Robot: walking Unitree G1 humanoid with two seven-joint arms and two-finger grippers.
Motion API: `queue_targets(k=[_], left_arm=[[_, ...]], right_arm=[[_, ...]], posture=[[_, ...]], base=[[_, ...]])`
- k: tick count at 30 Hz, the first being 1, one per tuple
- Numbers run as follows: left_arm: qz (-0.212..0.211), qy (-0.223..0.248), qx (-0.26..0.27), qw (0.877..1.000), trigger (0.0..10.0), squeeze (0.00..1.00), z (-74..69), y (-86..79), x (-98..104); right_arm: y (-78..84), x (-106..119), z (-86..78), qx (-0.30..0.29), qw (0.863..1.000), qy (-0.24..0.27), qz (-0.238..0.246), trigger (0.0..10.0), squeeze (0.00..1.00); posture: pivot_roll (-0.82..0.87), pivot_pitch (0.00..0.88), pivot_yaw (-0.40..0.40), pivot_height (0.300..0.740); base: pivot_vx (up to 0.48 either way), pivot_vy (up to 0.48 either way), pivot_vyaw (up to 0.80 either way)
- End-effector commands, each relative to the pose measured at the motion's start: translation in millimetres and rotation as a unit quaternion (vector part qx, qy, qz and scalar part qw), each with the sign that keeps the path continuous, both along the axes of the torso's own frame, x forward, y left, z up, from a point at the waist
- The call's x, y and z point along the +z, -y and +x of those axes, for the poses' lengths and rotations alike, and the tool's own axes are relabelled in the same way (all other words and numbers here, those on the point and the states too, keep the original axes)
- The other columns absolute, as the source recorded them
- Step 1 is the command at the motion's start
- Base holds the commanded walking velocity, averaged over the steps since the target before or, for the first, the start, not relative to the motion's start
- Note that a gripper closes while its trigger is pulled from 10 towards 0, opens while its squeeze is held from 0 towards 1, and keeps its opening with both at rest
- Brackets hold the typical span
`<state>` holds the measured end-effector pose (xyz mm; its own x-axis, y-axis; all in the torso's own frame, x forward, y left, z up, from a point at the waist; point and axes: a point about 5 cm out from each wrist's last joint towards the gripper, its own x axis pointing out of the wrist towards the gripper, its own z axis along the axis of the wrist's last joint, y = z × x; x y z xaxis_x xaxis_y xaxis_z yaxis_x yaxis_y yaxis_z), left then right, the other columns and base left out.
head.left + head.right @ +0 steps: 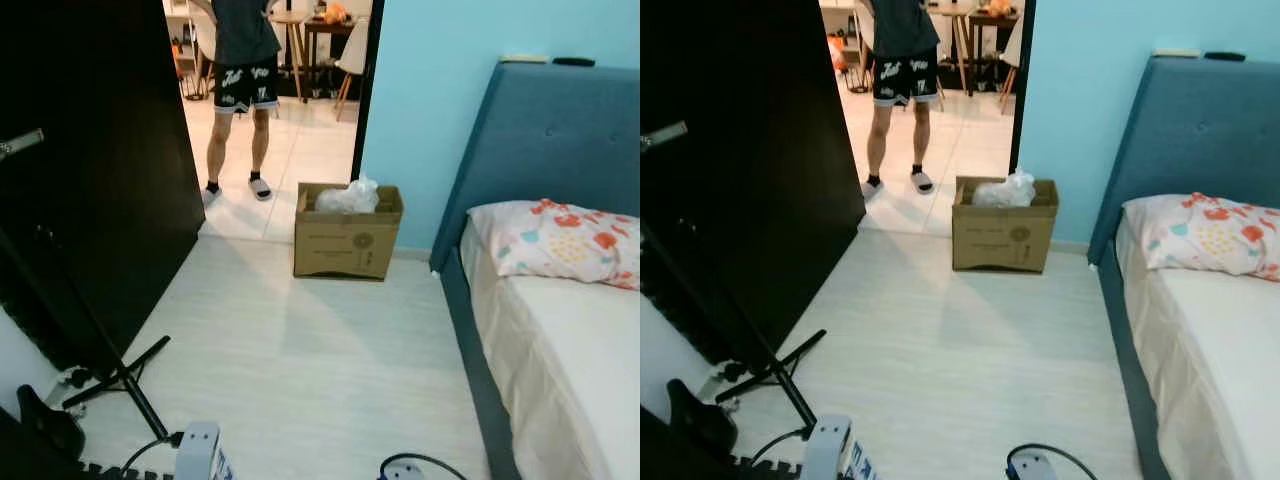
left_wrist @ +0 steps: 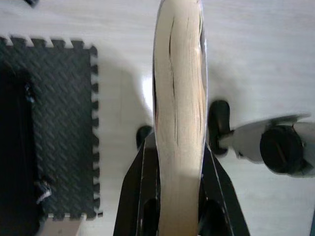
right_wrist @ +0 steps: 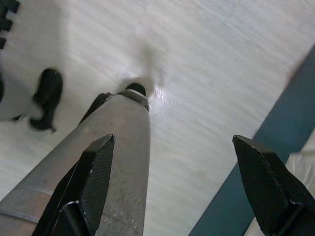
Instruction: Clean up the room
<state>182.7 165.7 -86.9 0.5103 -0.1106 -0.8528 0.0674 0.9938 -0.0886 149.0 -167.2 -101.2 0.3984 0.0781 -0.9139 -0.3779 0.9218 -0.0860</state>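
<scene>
A thick book sits clamped between the left gripper's (image 2: 179, 167) black fingers — pointing along them, above the floor.

Pale floor (image 1: 300, 350), blue wall (image 1: 420, 100) — bed (image 1: 560, 330), dark door (image 1: 90, 170)

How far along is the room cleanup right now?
Done: the cardboard box by the doorway already holds a white plastic bag. In hand: the left gripper is shut on a thick book, carried over the floor beside a foam mat; the right gripper is open, holding nothing. Left: getting that object to the box, judging by where it sits across the floor.
</scene>
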Motion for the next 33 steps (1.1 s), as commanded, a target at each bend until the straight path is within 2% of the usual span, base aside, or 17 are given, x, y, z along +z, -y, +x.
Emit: queue_targets(k=[1,19,22,33], left_arm=[[0.003,-0.013,-0.008,1.000,10.0,0.00,-6.4,-1.1,-3.0],[0.005,-0.018,-0.011,1.000,10.0,0.00,-9.6,-0.8,-4.4],[0.017,-0.022,-0.013,1.000,10.0,0.00,-12.2,-2.4,-5.7],[0.014,-0.017,-0.011,1.000,10.0,0.00,-12.3,-2.4,-5.5]], right_arm=[[2.3,-5.4,-14.8,-0.001,1.000,-0.028,-0.007,10.0,0.00],[1.6,-5.6,-15.2,-0.003,1.000,-0.029,-0.007,10.0,0.00],[1.3,-5.3,-14.2,-0.004,1.000,-0.028,-0.007,10.0,0.00],[-0.2,-4.4,-11.0,-0.009,1.000,-0.026,-0.004,10.0,0.00]], posture=[[0.05,0.000,-0.057,0.740],[0.05,0.000,-0.059,0.740],[0.05,0.000,-0.060,0.740],[0.04,0.000,-0.059,0.740]], base=[[-0.337,0.000,0.00],[-0.336,0.000,0.00],[0.000,0.000,0.00],[0.000,0.000,0.00]])
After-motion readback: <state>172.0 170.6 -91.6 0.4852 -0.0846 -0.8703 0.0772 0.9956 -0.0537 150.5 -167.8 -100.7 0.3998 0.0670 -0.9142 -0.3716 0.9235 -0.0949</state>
